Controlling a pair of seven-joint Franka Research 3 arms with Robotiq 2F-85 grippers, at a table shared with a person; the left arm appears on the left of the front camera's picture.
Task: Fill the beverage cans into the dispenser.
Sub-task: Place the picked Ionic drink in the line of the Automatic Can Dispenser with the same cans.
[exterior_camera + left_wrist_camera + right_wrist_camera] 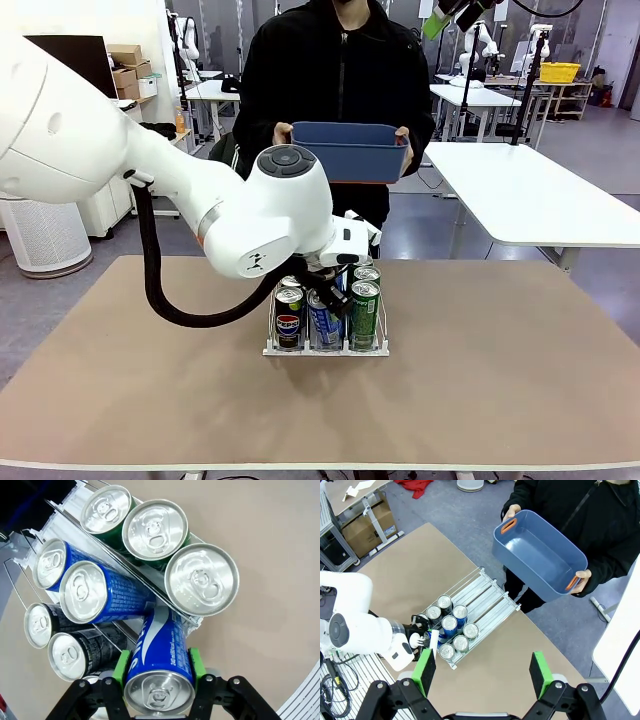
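The white wire dispenser point(325, 351) stands at mid-table, its lanes holding beverage cans: a black Pepsi can point(289, 318) on the left and a green can point(364, 312) on the right. My left gripper point(326, 298) reaches down over the middle lane. In the left wrist view that gripper point(159, 667) is shut on a blue can point(161, 650), whose lower end sits at the front of the middle lane. Green cans point(155, 530), blue cans point(85, 590) and black cans point(65, 655) fill the lanes behind it. My right gripper point(482, 672) hangs open high up and off to the right of the dispenser point(487, 600).
A person at the far side holds an empty blue plastic bin point(350, 150) in both hands, above the table's far edge. The same bin point(540, 555) shows beyond the rack in the right wrist view. Bare brown tabletop point(500, 380) lies on both sides of the rack.
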